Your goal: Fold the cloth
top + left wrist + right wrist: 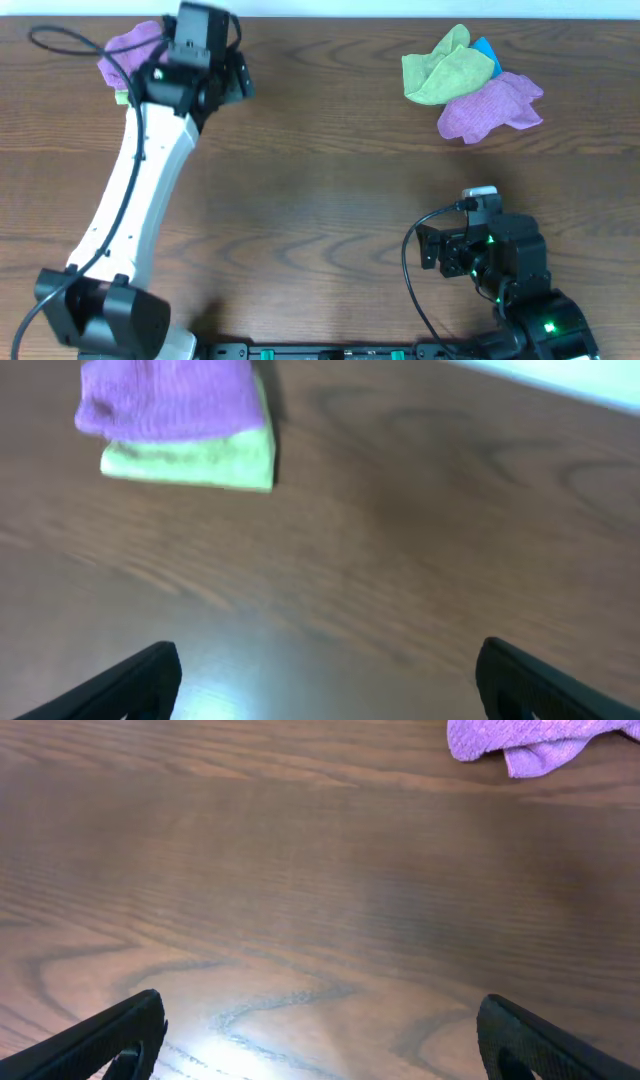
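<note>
Lilac-purple cloth (170,400), one item: folded flat, lying on top of a folded light green cloth (190,462) at the far left of the table (320,180). Together they make a stack of two, with the green edge showing below the purple. The tag cannot be made out.

Left gripper (325,670), one: held over bare wood just beside the stack, its fingers (130,680) spread wide and holding nothing. The white left arm (130,190) reaches across the table to it.

Right gripper (320,1035), one: high over bare wood at the near right, fingers spread wide and holding nothing.

Loose pile at the far right, three items, all crumpled:
- one second purple cloth (490,105) at the near side, its edge showing at the top of the right wrist view
- one light green cloth (445,70) lying partly over it
- one blue cloth (485,48), mostly hidden behind the green

The pile lies well apart from the stack.

Totals: two purple cloths, two light green, one blue.
</note>
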You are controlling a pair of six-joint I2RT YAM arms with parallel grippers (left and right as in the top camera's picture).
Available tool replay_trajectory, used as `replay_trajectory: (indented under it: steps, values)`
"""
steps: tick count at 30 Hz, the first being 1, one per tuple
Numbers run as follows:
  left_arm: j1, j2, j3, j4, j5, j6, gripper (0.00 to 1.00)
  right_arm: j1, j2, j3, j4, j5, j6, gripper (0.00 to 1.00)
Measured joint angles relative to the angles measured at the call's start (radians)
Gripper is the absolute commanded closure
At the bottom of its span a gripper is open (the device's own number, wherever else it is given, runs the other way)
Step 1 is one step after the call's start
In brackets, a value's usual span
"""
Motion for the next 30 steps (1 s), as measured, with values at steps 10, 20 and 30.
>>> replay_trajectory:
  steps: [10, 20, 30]
  values:
    - [0.007, -0.355, -0.52, 0.264, 0.0, 0.01, 0.05, 0.0, 0.0, 0.0, 0.0, 0.0, 0.0, 0.01]
    - [0.095, -0.811, -0.976, 0.377, 0.0, -0.04, 0.05, 0.0, 0.0, 0.0, 0.0, 0.0, 0.0, 0.01]
    - [0.101, -1.219, -1.263, 0.363, 0.016, -0.035, 0.05, 0.0, 0.0, -0.001, 0.001, 0.001, 0.0, 0.01]
